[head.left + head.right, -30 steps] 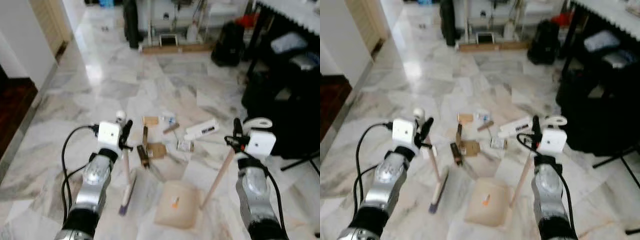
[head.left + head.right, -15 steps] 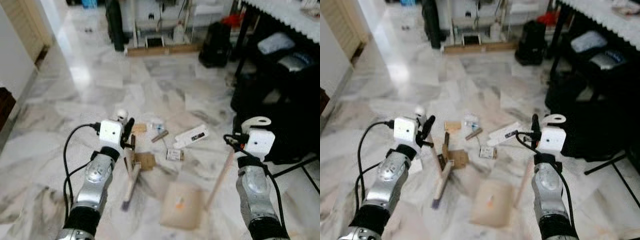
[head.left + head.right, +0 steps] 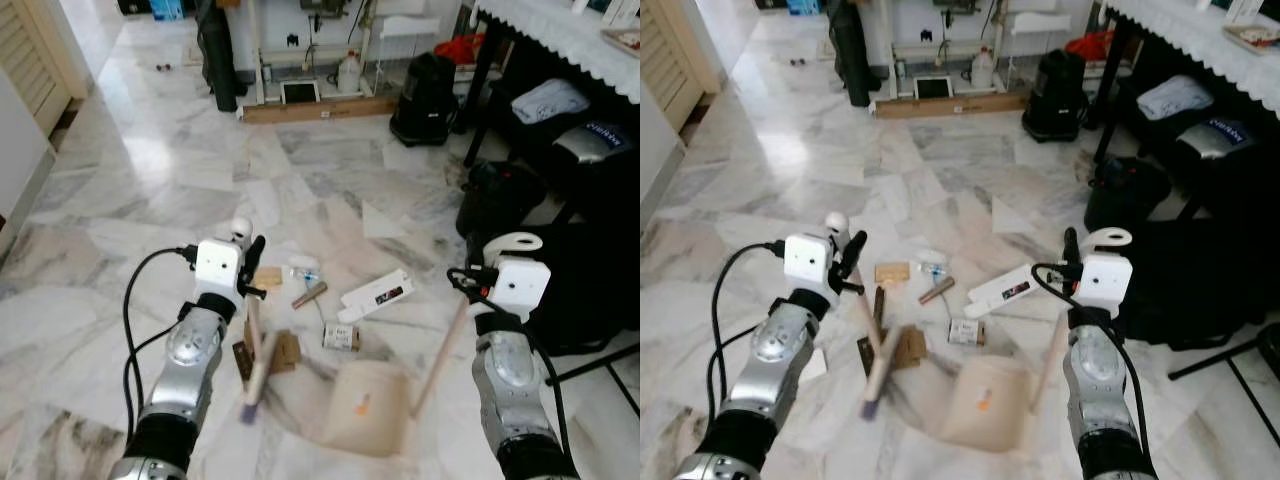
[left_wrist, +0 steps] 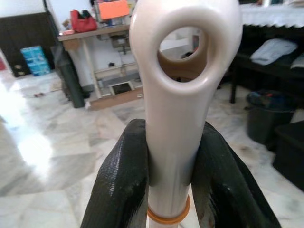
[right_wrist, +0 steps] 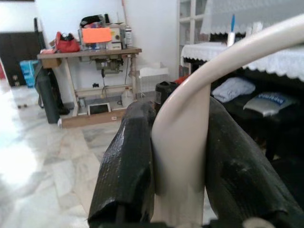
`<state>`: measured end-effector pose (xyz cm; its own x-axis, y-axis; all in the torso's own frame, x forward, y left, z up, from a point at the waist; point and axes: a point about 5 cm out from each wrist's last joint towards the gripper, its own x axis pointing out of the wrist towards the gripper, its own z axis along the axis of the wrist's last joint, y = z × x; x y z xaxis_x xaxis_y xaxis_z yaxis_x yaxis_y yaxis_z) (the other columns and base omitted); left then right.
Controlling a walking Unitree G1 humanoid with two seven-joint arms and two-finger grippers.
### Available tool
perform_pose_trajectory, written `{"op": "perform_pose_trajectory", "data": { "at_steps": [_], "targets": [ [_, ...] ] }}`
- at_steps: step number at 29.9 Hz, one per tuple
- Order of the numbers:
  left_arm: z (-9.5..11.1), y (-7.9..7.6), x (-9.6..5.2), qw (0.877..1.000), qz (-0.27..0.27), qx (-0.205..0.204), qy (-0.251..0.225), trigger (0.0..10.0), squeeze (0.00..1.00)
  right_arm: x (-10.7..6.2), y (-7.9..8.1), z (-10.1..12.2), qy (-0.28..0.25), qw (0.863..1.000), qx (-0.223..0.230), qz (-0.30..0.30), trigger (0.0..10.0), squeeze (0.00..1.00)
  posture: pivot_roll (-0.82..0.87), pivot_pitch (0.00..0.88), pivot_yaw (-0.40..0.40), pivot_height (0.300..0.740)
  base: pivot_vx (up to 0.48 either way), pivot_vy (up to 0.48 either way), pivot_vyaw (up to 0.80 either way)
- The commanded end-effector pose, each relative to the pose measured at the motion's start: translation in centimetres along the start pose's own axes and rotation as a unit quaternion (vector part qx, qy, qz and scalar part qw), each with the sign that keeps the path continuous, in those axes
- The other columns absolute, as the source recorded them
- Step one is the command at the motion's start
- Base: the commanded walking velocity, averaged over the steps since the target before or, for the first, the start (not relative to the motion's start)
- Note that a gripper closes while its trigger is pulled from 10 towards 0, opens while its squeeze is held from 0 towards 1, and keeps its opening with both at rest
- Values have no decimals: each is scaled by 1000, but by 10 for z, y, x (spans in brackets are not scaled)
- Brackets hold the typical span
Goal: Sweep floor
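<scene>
My left gripper [image 3: 250, 264] is shut on the pale handle of a small broom [image 4: 183, 95]. Its blurred brush head [image 3: 256, 375] is down on the marble floor beside a brown cardboard scrap [image 3: 287, 350]. My right gripper [image 3: 470, 272] is shut on the cream handle [image 5: 183, 142] of a beige dustpan [image 3: 365, 405], which rests on the floor just right of the brush. Litter lies beyond them: a long white box [image 3: 377, 295], a small packet [image 3: 340, 337], a tan card [image 3: 267, 277] and a short wooden stick [image 3: 309, 295].
A black bin [image 3: 497, 195] and dark bags under a white-clothed table [image 3: 560, 30] crowd the right side. A black stand leg [image 3: 590, 365] crosses the floor at right. A wooden plank [image 3: 310, 108], a black bag [image 3: 423, 85] and a work table stand at the back.
The whole view has shifted, so the camera moved and more of the far room shows. The brush head has swung toward the cardboard scrap and dustpan. Both grips are unchanged.
</scene>
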<state>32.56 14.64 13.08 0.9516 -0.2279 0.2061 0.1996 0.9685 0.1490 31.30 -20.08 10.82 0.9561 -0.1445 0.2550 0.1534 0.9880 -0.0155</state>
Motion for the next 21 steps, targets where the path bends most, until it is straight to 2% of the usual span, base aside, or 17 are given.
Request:
{"op": "perform_pose_trajectory", "data": {
  "at_steps": [1, 21],
  "targets": [
    [12, -7, 5, 1000, -12, 1, -28, 10000, 0, 1, -5, 6, -16, 1000, -3, -6, 10000, 0, 55, 24, 25, 740, 390, 0, 0],
    [13, -6, 5, 1000, -9, 2, -29, 10000, 0, 1, -2, 5, -15, 1000, 2, -2, 10000, 0, 60, 37, 23, 740, 390, 0, 0]
  ]
}}
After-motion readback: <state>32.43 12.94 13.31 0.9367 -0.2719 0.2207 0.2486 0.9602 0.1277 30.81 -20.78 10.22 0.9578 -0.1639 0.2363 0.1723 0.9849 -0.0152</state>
